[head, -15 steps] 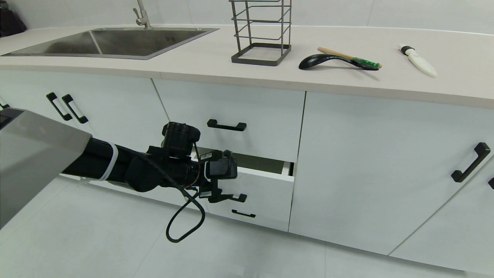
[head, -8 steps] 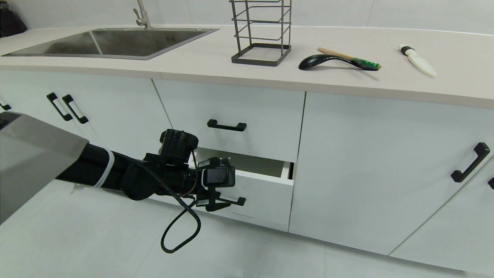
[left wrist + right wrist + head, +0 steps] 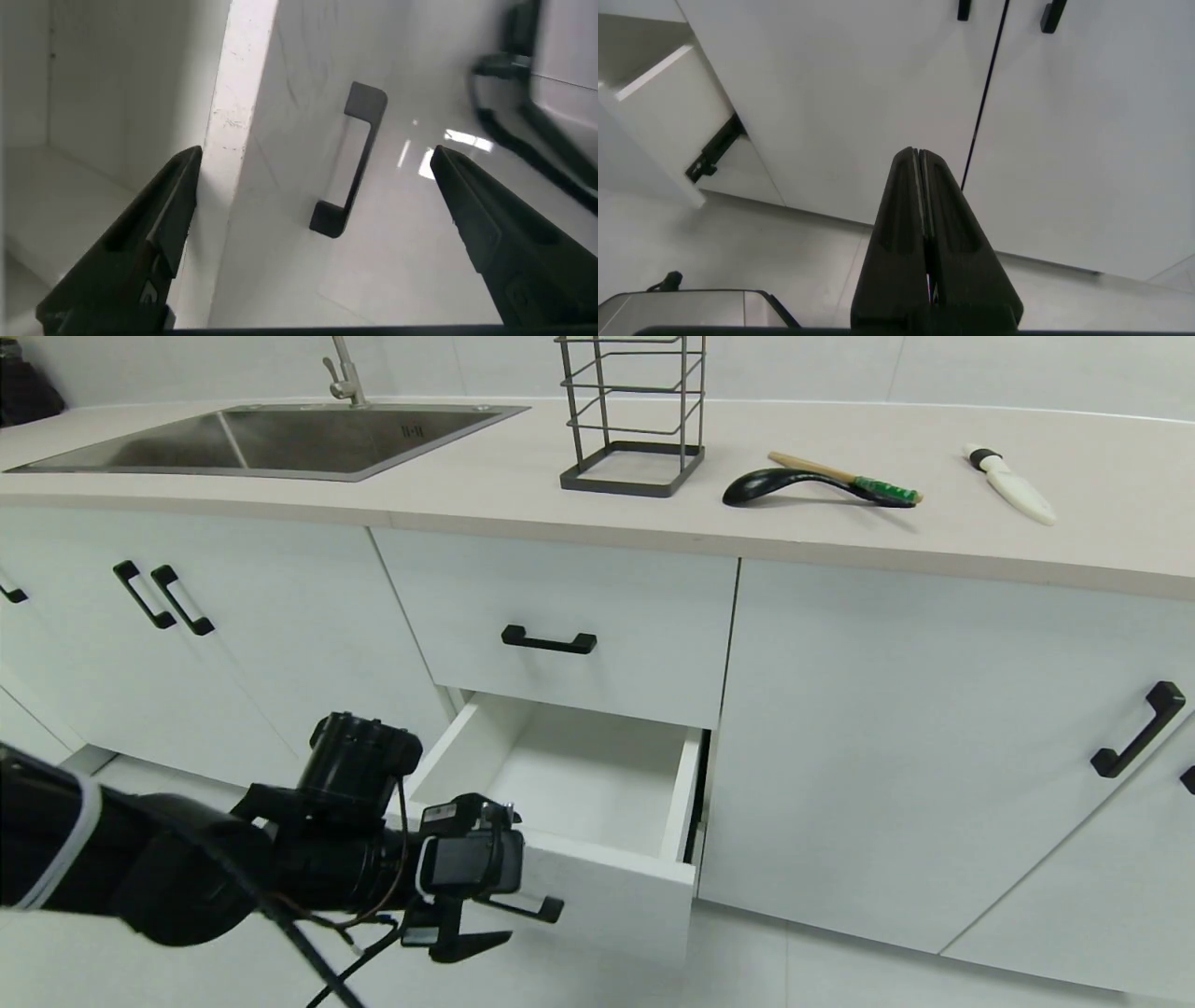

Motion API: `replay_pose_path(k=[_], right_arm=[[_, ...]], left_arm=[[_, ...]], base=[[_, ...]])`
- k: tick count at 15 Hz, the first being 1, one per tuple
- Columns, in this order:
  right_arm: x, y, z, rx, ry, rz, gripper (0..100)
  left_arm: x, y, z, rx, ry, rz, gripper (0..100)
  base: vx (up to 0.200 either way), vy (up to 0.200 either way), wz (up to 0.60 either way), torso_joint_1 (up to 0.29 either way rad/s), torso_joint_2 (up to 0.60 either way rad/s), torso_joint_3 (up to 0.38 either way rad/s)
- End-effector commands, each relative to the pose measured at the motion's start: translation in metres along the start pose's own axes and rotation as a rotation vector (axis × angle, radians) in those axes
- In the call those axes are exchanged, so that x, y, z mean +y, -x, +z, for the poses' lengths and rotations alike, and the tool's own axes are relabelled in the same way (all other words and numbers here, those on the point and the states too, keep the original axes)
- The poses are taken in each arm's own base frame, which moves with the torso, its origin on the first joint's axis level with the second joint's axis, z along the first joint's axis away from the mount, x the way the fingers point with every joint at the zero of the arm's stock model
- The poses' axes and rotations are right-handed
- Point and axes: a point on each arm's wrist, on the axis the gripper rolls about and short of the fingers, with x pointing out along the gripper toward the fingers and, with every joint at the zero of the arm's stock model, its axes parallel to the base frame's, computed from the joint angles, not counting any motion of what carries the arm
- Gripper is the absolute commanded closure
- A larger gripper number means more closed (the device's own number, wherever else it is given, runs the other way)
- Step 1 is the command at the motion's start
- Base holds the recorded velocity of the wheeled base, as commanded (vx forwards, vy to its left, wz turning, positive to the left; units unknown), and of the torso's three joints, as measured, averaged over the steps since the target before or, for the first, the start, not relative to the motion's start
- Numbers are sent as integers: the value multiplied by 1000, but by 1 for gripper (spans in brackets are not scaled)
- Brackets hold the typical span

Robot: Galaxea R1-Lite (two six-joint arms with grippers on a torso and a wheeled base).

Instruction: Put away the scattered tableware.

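White kitchen surface [image 3: 467, 485] carried a black spoon [image 3: 794, 483] and a white knife [image 3: 1013, 485] toward its right end. Below, the left gripper [image 3: 523, 926] had its fingers apart on either side of the handle [image 3: 350, 159] of an open drawer [image 3: 616, 896]. The right gripper [image 3: 918, 163] had its fingers together. Withdrawing carelessly could snag the handle.

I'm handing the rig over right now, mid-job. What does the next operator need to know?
Left gripper: open, fingers either side of the drawer handle, not clamped on it.
Right gripper: shut, holding nothing.
Lower drawer: open, nothing seen inside.
Black spoon, chopsticks and white knife lie on the counter, right of the wire rack.
Done: drawer open.
Left: all three pieces to put away, presumably in the drawer.
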Motion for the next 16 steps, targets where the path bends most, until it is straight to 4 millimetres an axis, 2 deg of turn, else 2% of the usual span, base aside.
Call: replay_pose_path(k=[1,7,12,14,15,16], right_arm=[[0,0,0,1,1,0,100],[0,0,0,1,1,0,100],[0,0,0,1,1,0,100],[0,0,0,1,1,0,100],[0,0,0,1,1,0,100],[0,0,0,1,1,0,100]], left_arm=[[-13,22,6,-10,-17,35,0],[-4,4,3,6,15,57,0],[0,4,4,5,16,71,0],[6,13,9,-19,5,107,0],[10,24,17,-46,-15,151,0],[13,41,33,-94,-59,207,0]], base=[[0,0,0,0,0,0],[0,0,0,0,0,0],[0,0,0,0,0,0],[0,0,0,0,0,0],[0,0,0,0,0,0],[0,0,0,0,0,0]])
